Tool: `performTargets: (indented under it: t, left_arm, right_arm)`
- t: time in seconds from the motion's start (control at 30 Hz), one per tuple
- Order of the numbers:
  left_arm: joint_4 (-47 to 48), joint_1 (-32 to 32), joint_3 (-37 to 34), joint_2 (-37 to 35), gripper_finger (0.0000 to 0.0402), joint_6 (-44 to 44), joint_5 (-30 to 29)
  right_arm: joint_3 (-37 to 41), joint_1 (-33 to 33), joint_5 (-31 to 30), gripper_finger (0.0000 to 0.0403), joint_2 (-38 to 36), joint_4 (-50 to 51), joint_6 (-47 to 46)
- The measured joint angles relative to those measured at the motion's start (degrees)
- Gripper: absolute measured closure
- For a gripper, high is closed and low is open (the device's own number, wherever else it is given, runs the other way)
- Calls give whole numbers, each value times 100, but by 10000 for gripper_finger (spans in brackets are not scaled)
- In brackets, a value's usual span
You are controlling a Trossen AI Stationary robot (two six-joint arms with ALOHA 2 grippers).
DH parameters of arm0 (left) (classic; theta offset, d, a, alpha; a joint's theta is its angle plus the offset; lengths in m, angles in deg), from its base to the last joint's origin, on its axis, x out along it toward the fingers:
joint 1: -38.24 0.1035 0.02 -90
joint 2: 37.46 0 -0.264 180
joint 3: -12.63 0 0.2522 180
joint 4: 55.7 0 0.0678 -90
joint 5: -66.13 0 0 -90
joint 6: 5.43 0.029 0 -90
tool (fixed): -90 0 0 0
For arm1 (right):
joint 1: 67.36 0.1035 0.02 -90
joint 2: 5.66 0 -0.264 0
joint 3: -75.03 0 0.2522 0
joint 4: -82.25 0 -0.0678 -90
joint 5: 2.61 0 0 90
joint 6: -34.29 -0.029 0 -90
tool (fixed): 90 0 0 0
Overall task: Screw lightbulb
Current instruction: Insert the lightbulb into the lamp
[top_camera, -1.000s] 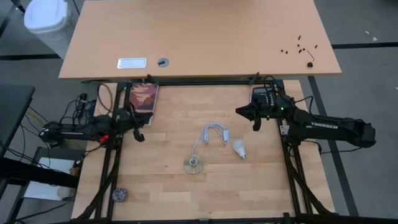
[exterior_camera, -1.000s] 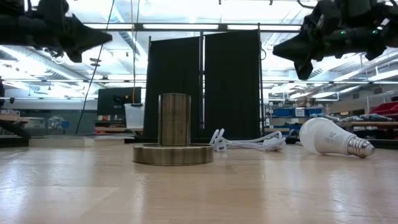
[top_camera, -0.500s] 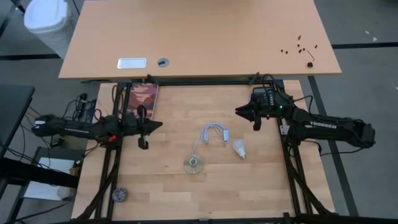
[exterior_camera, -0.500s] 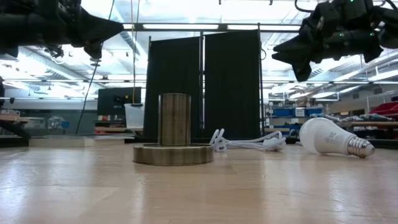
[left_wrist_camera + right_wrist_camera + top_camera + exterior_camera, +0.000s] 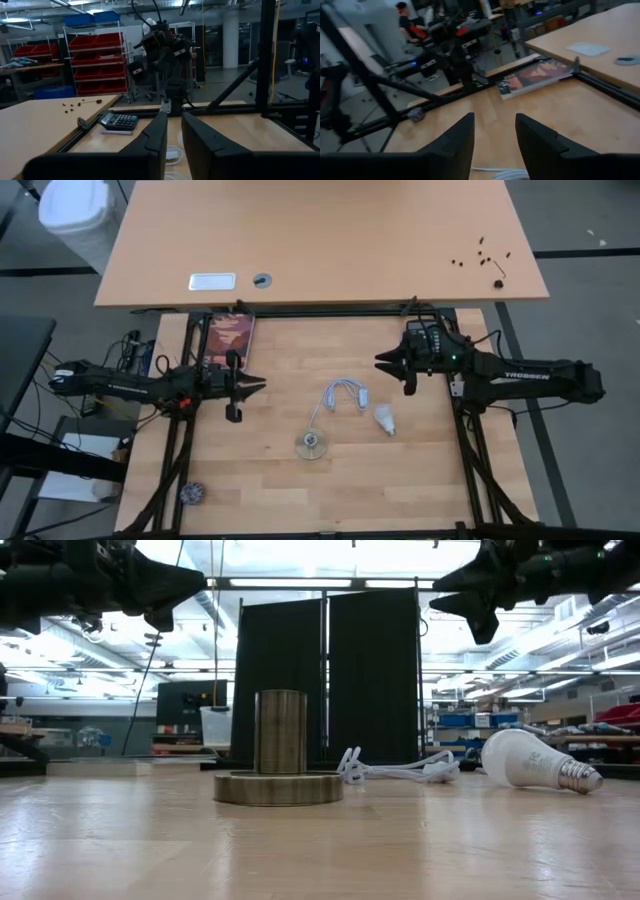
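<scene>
The white lightbulb [image 5: 384, 418] lies on its side on the wooden table, right of centre, with its screw base [image 5: 580, 778] toward the right of the low view. The round silvery socket [image 5: 312, 445] stands upright on its disc base [image 5: 279, 787]. Its white cord [image 5: 340, 394] lies coiled behind it. My left gripper [image 5: 262, 384] hovers left of the cord and points level toward the table's right, its fingers a little apart [image 5: 174, 140]. My right gripper [image 5: 380, 361] hovers above and beyond the bulb, open [image 5: 494, 135], pointing toward the table's left. Neither gripper holds anything.
A book [image 5: 228, 338] lies at the table's far left and a calculator [image 5: 420, 335] at its far right. A small round object [image 5: 192, 493] sits by the near left edge. A second desk [image 5: 320, 240] lies beyond. A person [image 5: 407, 22] sits in the room behind.
My left gripper has swung forward toward the table's right and tipped up a little to about level. My right gripper has risen a little. Bulb, socket and cord have stayed where they were.
</scene>
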Motion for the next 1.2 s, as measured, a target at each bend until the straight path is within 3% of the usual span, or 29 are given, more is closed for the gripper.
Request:
performTargets:
  t: [0.33, 0.53, 0.8, 1.03, 1.2]
  left_arm:
    - [-4, -3, 0, 0, 283, 166, -20]
    - [-116, -3, 2, -3, 264, 234, 43]
    - [-118, -5, 2, -3, 259, 69, 1031]
    - [-111, -5, 2, -3, 259, -232, 1049]
    - [-88, -5, 32, -3, 259, -351, 1048]
  right_arm:
    - [-326, 607, -1389, 249, 0, 702, -226]
    - [-328, 623, -1412, 249, 0, 754, -364]
    - [-328, 627, -1565, 249, 0, 592, -508]
    - [-330, 748, -1579, 249, 333, 592, -938]
    - [-330, 991, -1975, 249, 803, 312, -1048]
